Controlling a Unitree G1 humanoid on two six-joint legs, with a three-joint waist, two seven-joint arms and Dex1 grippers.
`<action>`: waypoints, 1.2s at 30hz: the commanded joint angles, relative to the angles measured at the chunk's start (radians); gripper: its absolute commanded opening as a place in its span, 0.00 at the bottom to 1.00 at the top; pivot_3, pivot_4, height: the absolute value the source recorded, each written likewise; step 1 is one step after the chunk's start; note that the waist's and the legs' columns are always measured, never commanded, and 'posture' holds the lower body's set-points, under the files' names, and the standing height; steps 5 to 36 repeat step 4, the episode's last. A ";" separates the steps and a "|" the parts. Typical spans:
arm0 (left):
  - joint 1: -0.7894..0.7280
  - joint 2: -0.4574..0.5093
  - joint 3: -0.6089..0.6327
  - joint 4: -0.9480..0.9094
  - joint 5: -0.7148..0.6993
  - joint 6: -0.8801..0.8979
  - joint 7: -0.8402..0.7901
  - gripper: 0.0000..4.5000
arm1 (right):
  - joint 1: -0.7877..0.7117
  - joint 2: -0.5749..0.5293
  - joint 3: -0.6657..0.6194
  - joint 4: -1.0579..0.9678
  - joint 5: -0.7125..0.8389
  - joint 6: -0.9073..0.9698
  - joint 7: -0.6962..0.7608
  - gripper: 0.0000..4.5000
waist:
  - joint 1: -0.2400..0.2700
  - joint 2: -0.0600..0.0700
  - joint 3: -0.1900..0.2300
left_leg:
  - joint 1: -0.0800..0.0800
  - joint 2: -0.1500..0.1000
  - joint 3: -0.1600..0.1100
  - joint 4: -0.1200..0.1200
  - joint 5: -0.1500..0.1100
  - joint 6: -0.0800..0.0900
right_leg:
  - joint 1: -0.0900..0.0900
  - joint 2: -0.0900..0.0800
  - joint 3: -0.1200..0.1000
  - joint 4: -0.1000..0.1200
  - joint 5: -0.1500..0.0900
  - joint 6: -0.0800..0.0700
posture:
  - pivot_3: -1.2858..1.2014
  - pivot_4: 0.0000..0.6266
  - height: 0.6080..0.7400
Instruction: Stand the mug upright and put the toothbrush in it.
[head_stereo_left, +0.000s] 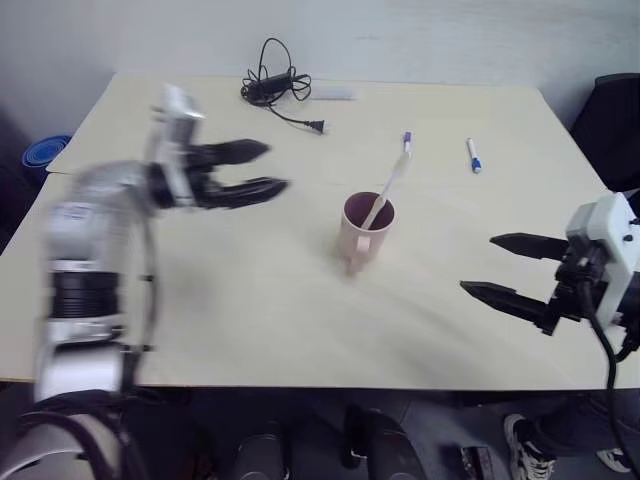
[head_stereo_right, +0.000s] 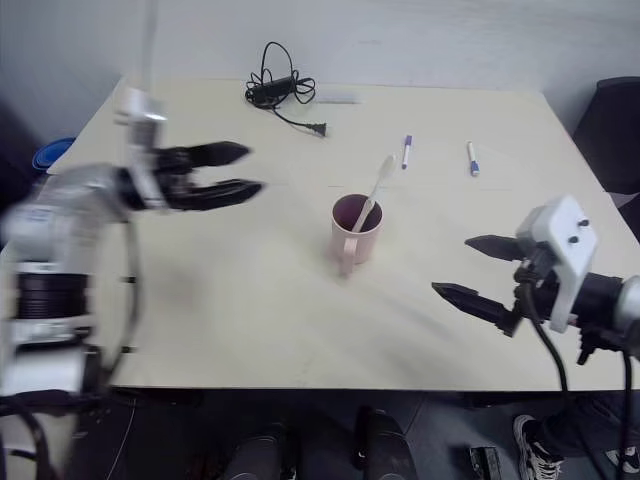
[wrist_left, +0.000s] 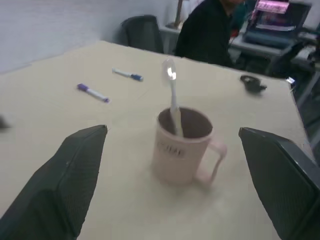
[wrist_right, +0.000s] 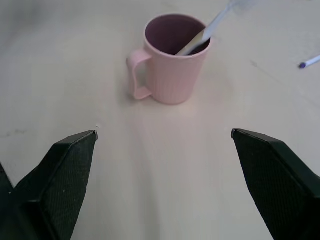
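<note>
- The mug (head_stereo_left: 365, 232) stands upright mid-table, the toothbrush (head_stereo_left: 388, 189) leaning inside it (task looks done to us).
- Our left gripper (head_stereo_left: 262, 168) and right gripper (head_stereo_left: 503, 266) hang wide open, empty, well apart from the mug.
- We'd retreat outward; the table (head_stereo_left: 250, 310) offers bare room, markers and cable far behind.

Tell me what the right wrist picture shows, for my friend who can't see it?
A pale pink mug stands upright on a cream table with a white toothbrush leaning inside it. The right gripper is open, its two black fingers apart on this side of the mug, touching nothing. A purple-capped marker lies nearby.
</note>
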 joint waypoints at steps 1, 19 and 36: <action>0.048 0.111 -0.026 0.002 0.063 -0.123 -0.153 1.00 | -0.024 -0.026 -0.031 0.069 -0.040 -0.046 0.079 1.00 | 0.013 0.000 0.000 | 0.000 0.000 0.000 0.000 0.000 0.000 | 0.001 -0.001 0.000 -0.001 0.000 0.000 | 0.52 0.24 1.00; 0.081 0.159 -0.016 0.006 0.079 -0.164 -0.178 1.00 | -0.053 -0.023 -0.003 0.123 -0.064 -0.062 0.104 1.00 | 0.020 0.000 0.000 | -0.001 0.001 -0.001 0.003 -0.001 0.003 | 0.001 -0.004 -0.001 -0.003 0.000 0.000 | 0.52 0.24 1.00; 0.081 0.159 -0.016 0.006 0.079 -0.164 -0.178 1.00 | -0.053 -0.023 -0.003 0.123 -0.064 -0.062 0.104 1.00 | 0.020 0.000 0.000 | -0.001 0.001 -0.001 0.003 -0.001 0.003 | 0.001 -0.004 -0.001 -0.003 0.000 0.000 | 0.52 0.24 1.00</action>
